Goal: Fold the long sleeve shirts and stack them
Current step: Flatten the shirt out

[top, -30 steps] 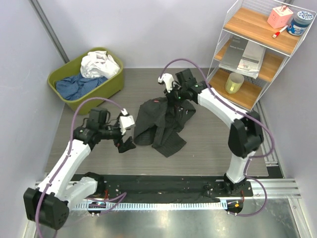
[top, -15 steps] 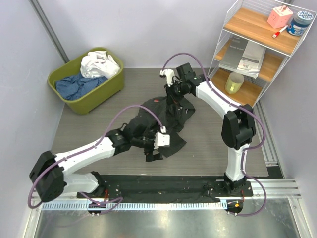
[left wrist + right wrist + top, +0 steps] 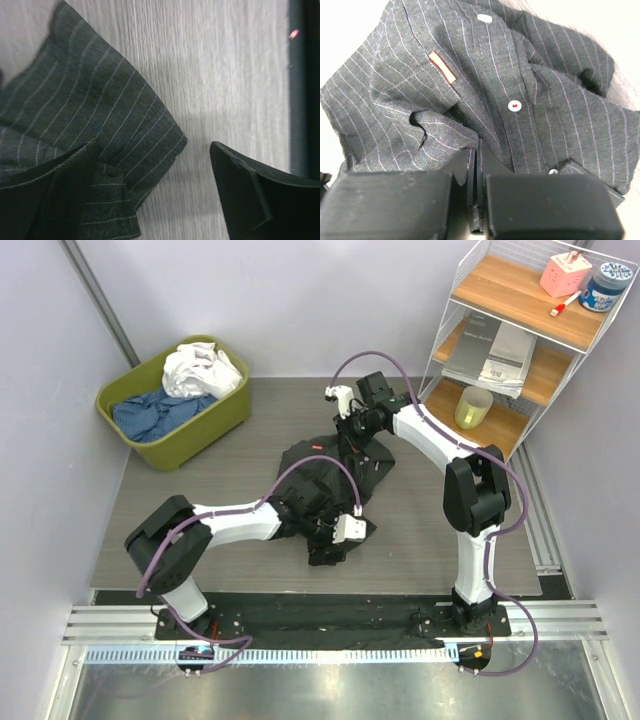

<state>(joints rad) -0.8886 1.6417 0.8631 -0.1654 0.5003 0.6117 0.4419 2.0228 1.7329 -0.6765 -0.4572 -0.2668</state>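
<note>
The light, limp shirt (image 3: 300,480) is lying crumpled mid-tabletop (image 3: 180,465), the right fingers (image 3: 395,205) are clamping its 12 o'clock edge, and the left fingers (image 3: 250,200) are standing apart at its 5 o'clock hemmed corner, likely the firmest hold.

Left tool (image 3: 328,548) parted, right tool (image 3: 476,154) clamped together

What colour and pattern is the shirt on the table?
The shirt is dark grey with thin pale pinstripes; the right wrist view shows it best.
</note>
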